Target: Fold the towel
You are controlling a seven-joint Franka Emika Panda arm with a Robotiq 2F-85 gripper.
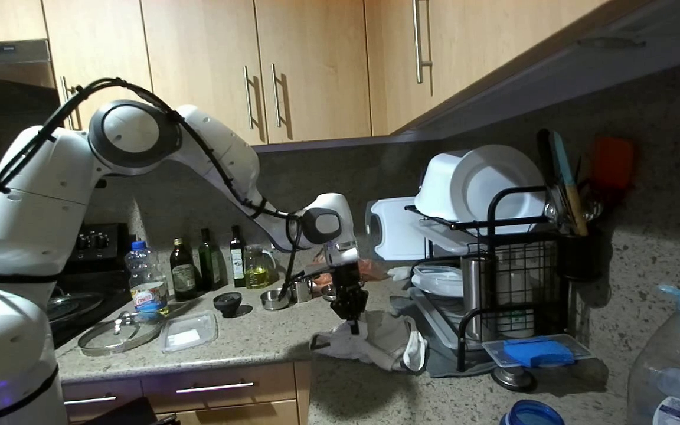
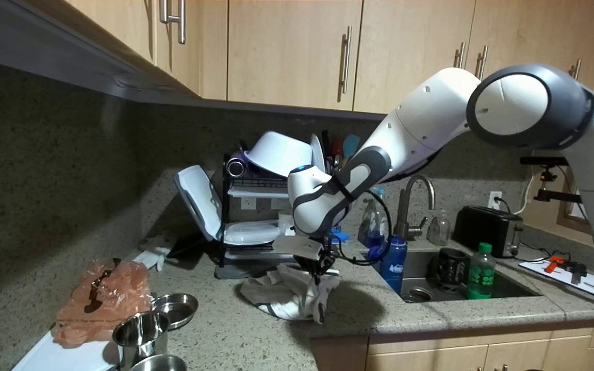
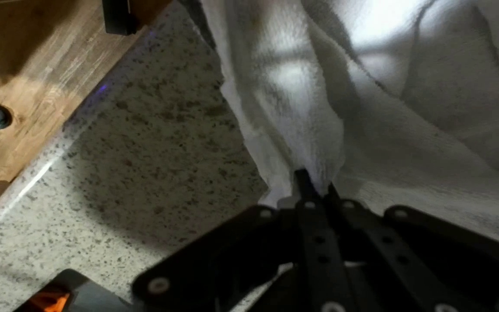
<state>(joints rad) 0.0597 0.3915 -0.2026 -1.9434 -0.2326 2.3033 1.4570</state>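
1. We see the towel (image 1: 384,339), a soft white cloth with grey shadows, lying crumpled on the bench (image 1: 257,339); in an exterior view it is low in the frame, slightly right of the middle.
2. In an exterior view we find this towel (image 2: 281,296) at the lower middle of the frame, near the edge of the bench, with a dark line along part of its border.
3. The fingers (image 3: 305,186) are pressed together, and in the wrist view we observe that they pinch a narrow fold of the towel, a little below and right of the centre of the frame.
4. The rest of the towel spreads over the upper right and the right side of the wrist view, in uneven folds.
5. The robot arm (image 1: 222,141) reaches down to the towel, from the left edge in an exterior view.
6. To the right of the towel, in an exterior view, we notice the black dish rack (image 1: 491,226), which carries a white bowl (image 1: 434,186) and a white plate (image 1: 505,177) on its top. A grey mat (image 1: 443,360) lies under it; we cannot tell whether mat and towel touch.
7. In an exterior view, an orange plastic bag (image 2: 103,299) is at the lower left, and a sink (image 2: 513,293) at the right.
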